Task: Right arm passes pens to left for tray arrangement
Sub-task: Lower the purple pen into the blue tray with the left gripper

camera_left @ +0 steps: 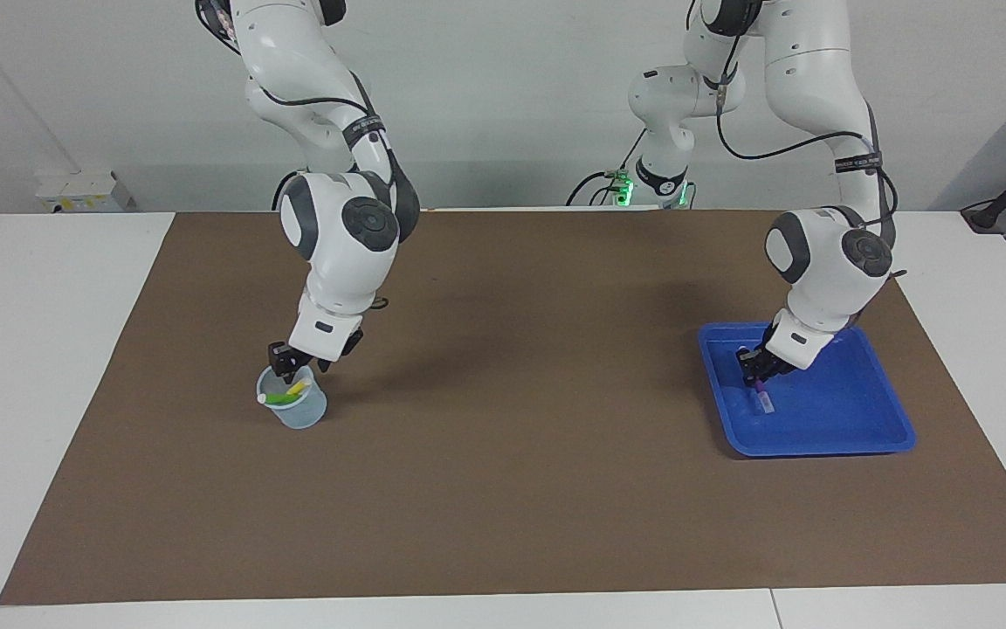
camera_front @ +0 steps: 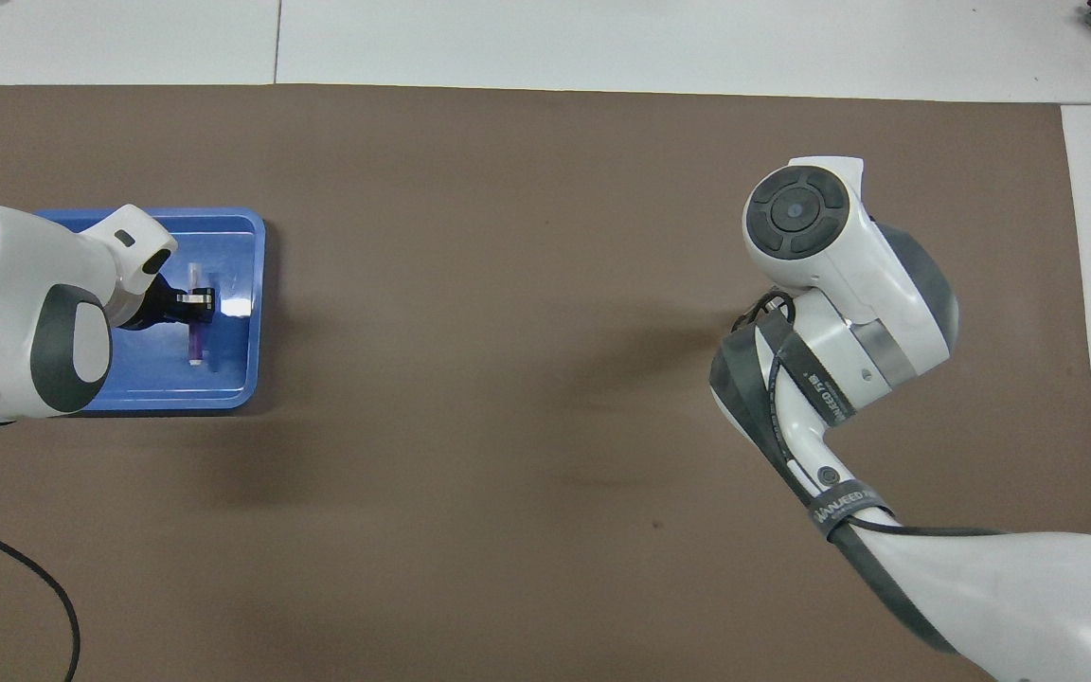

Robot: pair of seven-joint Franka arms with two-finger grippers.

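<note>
The blue tray (camera_left: 844,411) lies at the left arm's end of the table. My left gripper (camera_left: 753,376) is low inside it, shut on the purple pen (camera_left: 762,398), which lies nearly flat along the tray floor. From above, the left gripper (camera_front: 193,301) grips the purple pen (camera_front: 195,339) across its middle, over the tray (camera_front: 238,388). My right gripper (camera_left: 298,365) is at the mouth of a small translucent cup (camera_left: 300,414), which holds the yellow pen (camera_left: 299,385) and the green pen (camera_left: 279,398). In the overhead view the right arm hides its gripper and the cup.
A brown mat (camera_left: 520,489) covers most of the white table. A small white box (camera_left: 84,190) sits at the table's edge near the right arm's base. A black cable (camera_front: 53,587) lies near the left arm.
</note>
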